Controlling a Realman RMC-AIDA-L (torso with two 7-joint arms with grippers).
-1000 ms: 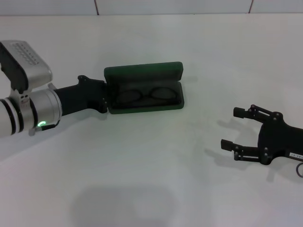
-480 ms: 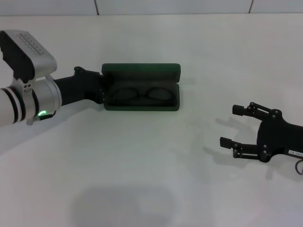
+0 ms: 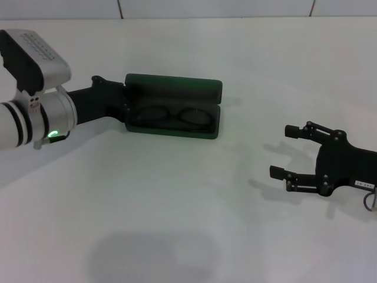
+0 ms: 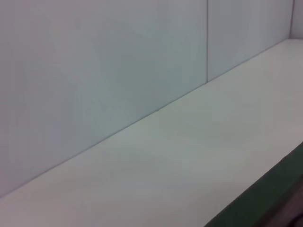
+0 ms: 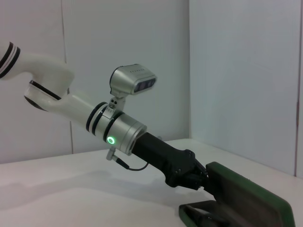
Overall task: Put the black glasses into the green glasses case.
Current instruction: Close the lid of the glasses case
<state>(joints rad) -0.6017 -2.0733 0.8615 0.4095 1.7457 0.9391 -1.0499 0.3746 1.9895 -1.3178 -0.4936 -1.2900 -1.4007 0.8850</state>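
Observation:
The green glasses case (image 3: 174, 88) lies open on the white table, left of centre in the head view. The black glasses (image 3: 173, 115) lie folded inside its dark base. My left gripper (image 3: 125, 109) is at the case's left end and is shut on it. The right wrist view shows this gripper (image 5: 199, 178) clamped on the end of the case (image 5: 246, 191), with the lid tilted over the base. A strip of the case's green edge (image 4: 265, 203) shows in the left wrist view. My right gripper (image 3: 280, 150) is open and empty, low over the table, well to the right of the case.
The white table (image 3: 188, 206) meets a pale panelled wall (image 4: 94, 71) at the back. My left arm's silver wrist with a camera block (image 3: 35, 59) hangs over the table's left side.
My left gripper has shifted the case slightly left and turned it, its right end now nearer. The lid stands as far open as before. My right gripper has drifted a little left.

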